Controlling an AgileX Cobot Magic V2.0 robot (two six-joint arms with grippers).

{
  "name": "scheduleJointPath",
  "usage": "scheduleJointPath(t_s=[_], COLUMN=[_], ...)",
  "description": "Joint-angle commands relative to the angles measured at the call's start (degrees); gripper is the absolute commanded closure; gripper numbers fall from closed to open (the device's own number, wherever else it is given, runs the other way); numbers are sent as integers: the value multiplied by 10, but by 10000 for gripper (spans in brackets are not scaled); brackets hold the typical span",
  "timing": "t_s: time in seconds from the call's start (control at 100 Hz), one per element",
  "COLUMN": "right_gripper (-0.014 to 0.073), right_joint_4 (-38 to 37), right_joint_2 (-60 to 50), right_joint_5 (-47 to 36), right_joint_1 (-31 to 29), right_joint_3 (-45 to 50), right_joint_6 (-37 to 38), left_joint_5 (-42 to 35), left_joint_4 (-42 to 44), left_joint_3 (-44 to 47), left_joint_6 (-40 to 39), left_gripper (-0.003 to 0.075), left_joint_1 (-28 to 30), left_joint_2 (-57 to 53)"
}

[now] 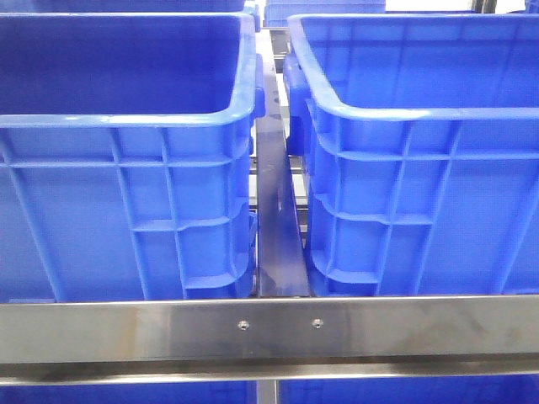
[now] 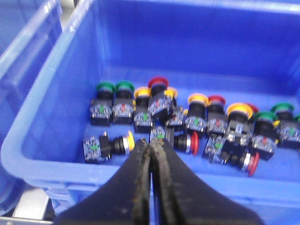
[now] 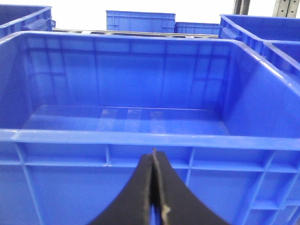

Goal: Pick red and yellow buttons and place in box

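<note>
Red and yellow mushroom-capped plastic push buttons (image 2: 192, 142) lie among green ones on the floor of a blue plastic crate (image 2: 56, 65). Both grippers, left (image 2: 153, 149) and right (image 3: 153, 159), have fingers pressed together, holding nothing.

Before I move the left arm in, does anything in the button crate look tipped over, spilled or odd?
Some buttons lie on their sides rather than upright: a yellow one near the crate's front wall and two red ones. Green-capped buttons are mixed in too. Nothing has spilled outside, and no damage shows.

green buttons (image 2: 115, 87), steel rail (image 1: 269, 332), distant crates (image 3: 140, 21)
</note>
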Motion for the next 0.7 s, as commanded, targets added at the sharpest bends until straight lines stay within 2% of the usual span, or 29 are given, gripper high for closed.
scheduleJointPath(t_s=[0.0,0.07,0.22,0.29,0.33,0.69], right_gripper=[662,662,662,662,662,662], right_joint_4=[-5,-5,-5,-5,-5,-5], right_joint_2=[-13,-13,-13,-13,-13,-13], right_joint_5=[-43,-43,-43,-43,-43,-43], right_joint_1=[1,1,1,1,1,1], right_joint_3=[-9,-9,-9,-9,-9,-9], right_joint_6=[0,0,0,0,0,0], left_joint_5=[-20,-18,-8,6,16,188], left_joint_4=[-6,-6,-14,-20,-20,-25], left_joint_3=[-56,-87,-160,-199,-222,-404], left_joint_6=[-4,-4,-4,-4,-4,-2], left_gripper=[660,552,226,135,118,124], left_joint_1=[-1,-1,-1,-1,-1,-1], left_joint_2=[67,117,223,270,295,548])
